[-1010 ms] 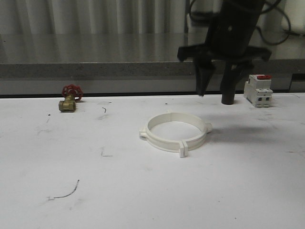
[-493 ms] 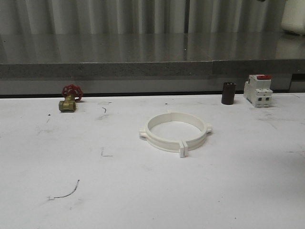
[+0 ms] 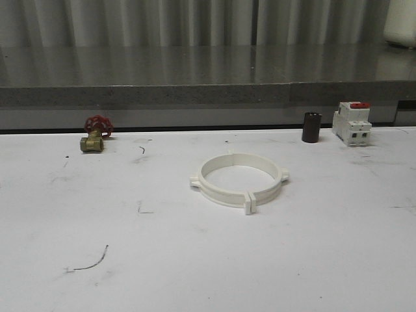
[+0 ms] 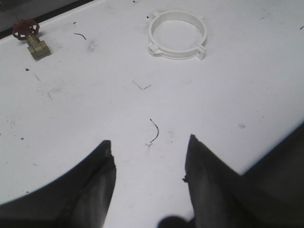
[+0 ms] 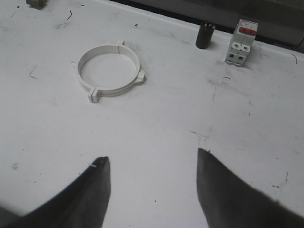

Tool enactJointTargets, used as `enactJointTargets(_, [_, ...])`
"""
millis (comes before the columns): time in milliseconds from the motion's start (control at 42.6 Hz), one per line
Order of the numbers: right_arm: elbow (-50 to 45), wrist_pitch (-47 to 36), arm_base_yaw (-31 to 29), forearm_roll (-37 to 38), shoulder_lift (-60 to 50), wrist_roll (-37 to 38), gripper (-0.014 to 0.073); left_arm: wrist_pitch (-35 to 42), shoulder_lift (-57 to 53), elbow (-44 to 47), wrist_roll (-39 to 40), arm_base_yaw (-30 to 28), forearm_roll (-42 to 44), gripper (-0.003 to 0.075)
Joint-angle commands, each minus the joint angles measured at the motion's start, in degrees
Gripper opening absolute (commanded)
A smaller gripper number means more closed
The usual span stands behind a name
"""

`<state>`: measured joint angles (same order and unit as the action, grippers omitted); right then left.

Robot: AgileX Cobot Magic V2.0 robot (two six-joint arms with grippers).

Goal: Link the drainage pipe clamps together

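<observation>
The drainage pipe clamps [image 3: 239, 181] lie flat in the middle of the white table, the two white half-bands closed into one ring with square tabs meeting at its near and far sides. The same ring [image 4: 178, 34] shows in the left wrist view and again [image 5: 109, 71] in the right wrist view. My left gripper [image 4: 150, 143] hangs open over bare table, well short of the ring. My right gripper [image 5: 153, 160] is open too, above bare table and apart from the ring. Nothing is between either pair of fingers.
A brass valve with a red handwheel [image 3: 95, 134] sits at the back left. A small black cylinder [image 3: 311, 127] and a white boxy switch with a red top [image 3: 352, 123] stand at the back right. A grey ledge [image 3: 195, 94] runs behind the table.
One second ago a dark arm with an open gripper hung over the back right of the table. It has lifted out of the front view. The ring has not moved.
</observation>
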<state>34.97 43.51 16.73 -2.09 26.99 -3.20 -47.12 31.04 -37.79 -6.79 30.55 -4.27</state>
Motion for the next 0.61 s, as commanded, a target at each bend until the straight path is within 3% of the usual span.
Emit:
enactJointTargets(0, [-1.9,-5.1,-0.3,0.5,-4.9,-0.5,0.0435,3.6,0.2,-1.4,0.1,-0.1,-0.9,0.0336])
enactJointTargets(188, [-4.3,-5.1,-0.3,-0.7,-8.9,-0.5,0.0422,3.6,0.2,-1.4,0.1,-0.1,-0.9,0.0336])
enactJointTargets(235, [-4.3,-5.1,-0.3,-1.8,-8.8,-0.5,0.0374,3.6,0.2,-1.4,0.1,-0.1,-0.9,0.0336])
enactJointTargets(423, [-4.7,-5.3,-0.3,-3.5,-8.8,-0.5,-0.0030,3.6,0.2,-1.4,0.1,-0.1,-0.9,0.0336])
enactJointTargets(470, [-4.7,-5.2,-0.3,-3.4,-8.8,-0.5,-0.0071,3.6,0.2,-1.4,0.1,-0.1,-0.9,0.0336])
enactJointTargets(587, [-4.7,-5.2,-0.3,-3.4,-8.8,-0.5,-0.0069,3.6,0.2,-1.4,0.1,-0.1,-0.9,0.0336])
